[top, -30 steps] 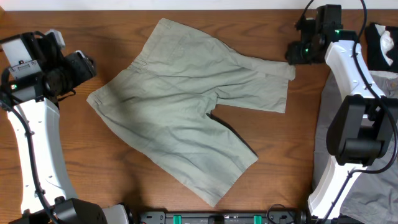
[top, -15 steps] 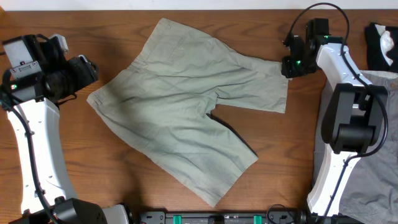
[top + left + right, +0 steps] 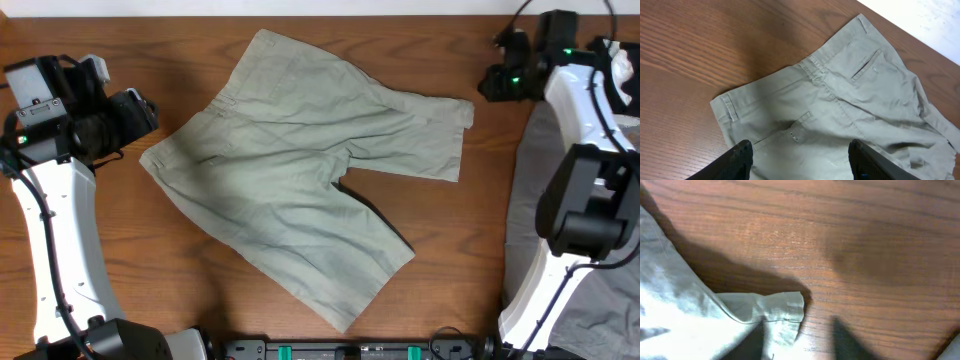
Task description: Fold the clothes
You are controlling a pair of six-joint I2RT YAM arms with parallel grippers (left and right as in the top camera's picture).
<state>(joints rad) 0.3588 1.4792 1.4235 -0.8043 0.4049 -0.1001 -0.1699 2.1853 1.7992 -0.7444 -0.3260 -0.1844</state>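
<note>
Right end effector (image 3: 490,83), jaws apart, just beside shorts (image 3: 300,170) hem corner, arm extended

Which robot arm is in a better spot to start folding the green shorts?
Probably right. The left end effector is open and points straight at the shorts' waistband, but from high up. The right end effector sits low, just beside the leg hem corner.
</note>
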